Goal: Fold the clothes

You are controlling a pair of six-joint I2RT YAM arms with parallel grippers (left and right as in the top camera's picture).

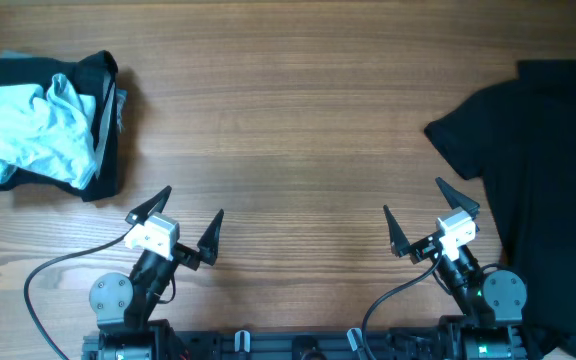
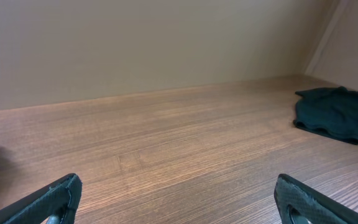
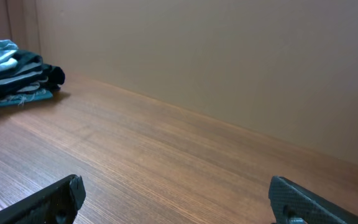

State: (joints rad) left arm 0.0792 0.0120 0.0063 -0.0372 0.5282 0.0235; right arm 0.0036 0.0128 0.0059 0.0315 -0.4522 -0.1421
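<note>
The plain black short-sleeved T-shirt [image 1: 548, 170] of soft fabric lies on the right side of the brown wood-grain table [image 1: 288, 120]. In the overhead view it is spread mostly flat, with one sleeve pointing left, and its body runs off the right edge of the picture and down past the right arm's base. The left wrist view catches the same T-shirt [image 2: 337, 115] low and from the side, as a rumpled dark mound at the far right. The right wrist view does not show it at all.

The right gripper [image 1: 426, 213] sits just left of the shirt without touching it. Its dark fingers are spread wide with nothing between them, as its own camera confirms [image 3: 176, 202]. The left gripper [image 1: 180, 222], well apart from the shirt, is also splayed wide and empty [image 2: 176, 205].

At the far left corner rests a heap of folded dark garments topped by a crumpled light blue cloth [image 1: 38, 130]. The right wrist view shows the heap's stacked layers edge-on [image 3: 11, 74], which the overhead does not reveal. Only the wrist cameras show the plain beige wall [image 2: 166, 43] behind the table.
</note>
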